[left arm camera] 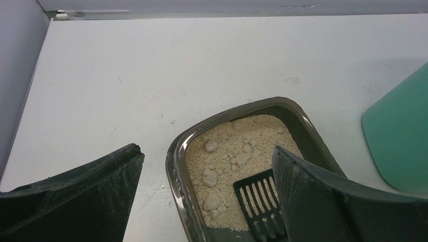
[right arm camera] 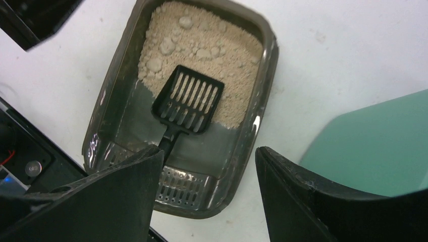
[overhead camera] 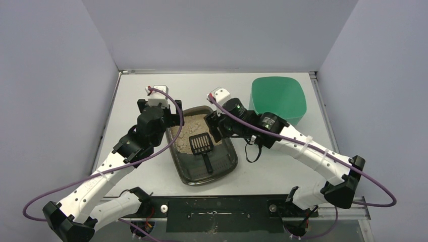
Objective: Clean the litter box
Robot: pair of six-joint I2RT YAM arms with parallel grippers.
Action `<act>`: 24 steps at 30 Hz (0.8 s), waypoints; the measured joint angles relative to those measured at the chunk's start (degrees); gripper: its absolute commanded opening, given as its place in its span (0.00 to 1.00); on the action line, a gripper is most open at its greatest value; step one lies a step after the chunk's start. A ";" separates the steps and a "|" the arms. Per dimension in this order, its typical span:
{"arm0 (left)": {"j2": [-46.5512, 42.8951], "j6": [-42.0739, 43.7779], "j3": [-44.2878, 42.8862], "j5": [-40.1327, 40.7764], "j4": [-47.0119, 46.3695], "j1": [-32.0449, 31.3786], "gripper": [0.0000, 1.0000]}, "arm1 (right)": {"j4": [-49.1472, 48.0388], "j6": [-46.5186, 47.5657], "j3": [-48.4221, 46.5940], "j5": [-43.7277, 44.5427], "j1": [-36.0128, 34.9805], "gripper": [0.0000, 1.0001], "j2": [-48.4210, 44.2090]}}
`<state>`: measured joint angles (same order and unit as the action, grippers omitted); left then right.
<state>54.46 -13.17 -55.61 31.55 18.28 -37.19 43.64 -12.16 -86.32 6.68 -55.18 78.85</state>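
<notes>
The litter box (overhead camera: 229, 164) is a dark tray in the middle of the table, with beige granules and pale clumps heaped at its far end. A black slotted scoop (overhead camera: 200, 145) lies in it, handle toward the near end. My left gripper (overhead camera: 169, 118) is open and empty above the box's far left rim. My right gripper (overhead camera: 214, 126) is open and empty above its far right rim. The left wrist view shows the box rim (left arm camera: 176, 166), the clumps and the scoop (left arm camera: 257, 199) between my open fingers (left arm camera: 206, 150). The right wrist view shows the box (right arm camera: 108, 96), the scoop (right arm camera: 188, 101) and the open gripper (right arm camera: 209, 151).
A mint-green bin (overhead camera: 277, 98) stands at the back right, close behind the right wrist; it also shows in the left wrist view (left arm camera: 398, 136) and the right wrist view (right arm camera: 373, 146). Grey walls enclose the table on three sides.
</notes>
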 measured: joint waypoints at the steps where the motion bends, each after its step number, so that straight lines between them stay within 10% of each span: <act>1: 0.00 -0.13 0.00 0.33 0.24 0.00 0.97 | -0.31 -0.79 1.42 0.00 -0.68 0.68 0.42; 24: -5.79 -2.97 1.62 8.72 5.20 -0.37 0.97 | -11.74 -22.51 18.08 0.74 -9.05 0.67 9.60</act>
<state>48.66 -16.14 -54.00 40.27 23.49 -37.56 31.90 -34.68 -68.25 7.42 -64.23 88.44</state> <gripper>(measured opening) 0.973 0.676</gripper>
